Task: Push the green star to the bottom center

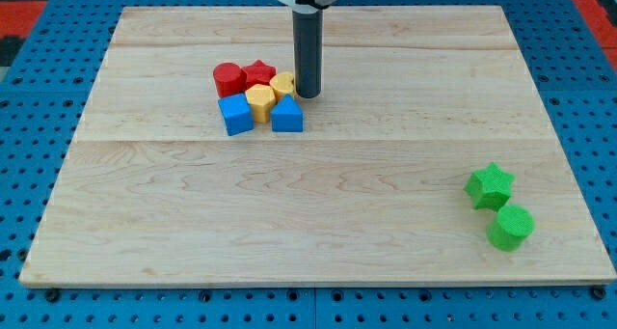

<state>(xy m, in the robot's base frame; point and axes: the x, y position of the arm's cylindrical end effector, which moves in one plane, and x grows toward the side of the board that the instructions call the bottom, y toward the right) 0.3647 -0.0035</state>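
The green star (490, 185) lies near the view's right edge of the wooden board (318, 213), in the lower half. A green cylinder (510, 227) sits just below it, touching or nearly touching. My tip (308, 95) rests on the board in the upper middle, far to the view's left of the green star. It stands right beside a yellow block (283, 84) at the right edge of a cluster of blocks.
The cluster left of my tip holds a red cylinder (228, 79), a red star (258, 74), a yellow hexagon (261, 103), a blue cube (235, 114) and another blue block (286, 115). A blue pegboard (29, 97) surrounds the board.
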